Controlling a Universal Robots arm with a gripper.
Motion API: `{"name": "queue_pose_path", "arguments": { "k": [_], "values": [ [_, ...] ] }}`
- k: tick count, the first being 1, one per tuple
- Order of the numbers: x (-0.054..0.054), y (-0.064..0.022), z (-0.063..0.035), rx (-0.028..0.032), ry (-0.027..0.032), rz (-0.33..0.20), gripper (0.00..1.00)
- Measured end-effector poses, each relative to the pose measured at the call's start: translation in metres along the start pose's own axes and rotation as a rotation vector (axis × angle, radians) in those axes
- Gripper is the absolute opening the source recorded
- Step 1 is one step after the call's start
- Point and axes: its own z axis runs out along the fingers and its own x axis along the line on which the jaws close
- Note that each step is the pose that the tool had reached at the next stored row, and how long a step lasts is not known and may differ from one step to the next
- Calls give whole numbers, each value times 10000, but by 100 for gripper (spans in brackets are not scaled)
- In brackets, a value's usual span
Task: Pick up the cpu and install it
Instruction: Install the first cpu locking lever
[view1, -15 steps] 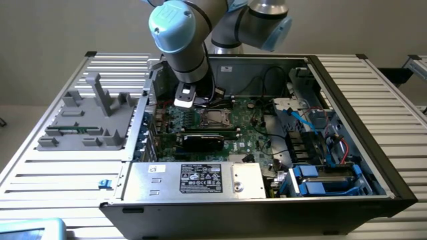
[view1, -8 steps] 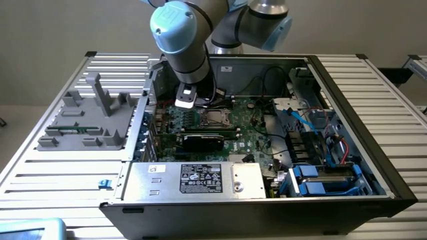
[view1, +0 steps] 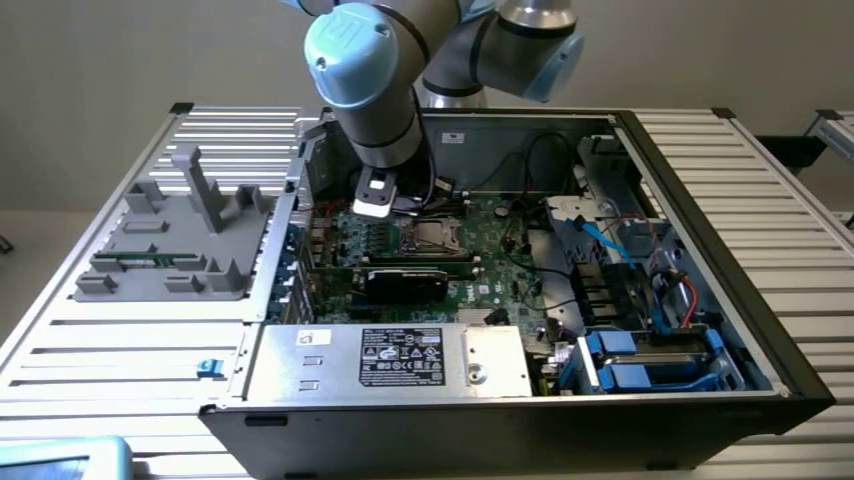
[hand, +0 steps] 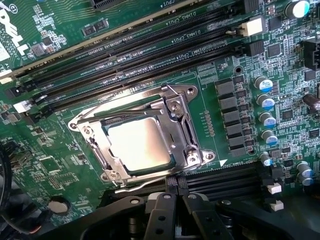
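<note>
1. The small, flat, square cpu (hand: 139, 145) with its silvery-beige metal top lies inside the shiny steel socket frame (hand: 180, 117) on the green motherboard (hand: 50, 165). If it sits slightly skewed in the frame, any downward press could bend the contacts beneath. I cannot tell whether it is fully level.
2. The black two-fingered gripper (hand: 175, 200) has its jaws together and holds nothing. It hangs just beside the frame's edge, where a thin steel lever (hand: 145, 182) runs. A sideways drift could snag the lever or scrape the frame. Whether the lever is latched is unclear.
3. The long black memory slots (hand: 150, 55) lie on the far side of the frame from the gripper, and a row of small silver-topped capacitors (hand: 265, 85) stands near one of the frame's sides. A careless swing across the frame could knock them.
4. The frame sits deep within the open dark computer case (view1: 694, 200). Tilting the wrist could bring it against cables or the case wall.
5. The grey-and-blue jointed arm (view1: 374, 90) reaches over the case's back wall and down steeply. Its wrist points at the board, with the fingertips low and close to the frame.
</note>
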Motion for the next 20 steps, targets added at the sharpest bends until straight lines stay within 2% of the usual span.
{"name": "queue_pose_path", "arguments": {
  "k": [10, 15, 20],
  "values": [
    [34, -4, 14, -74, 30, 4, 11],
    [27, -4, 10, -70, 34, 1, 11],
    [-34, 4, -29, -77, 31, 3, 11]
  ]
}}
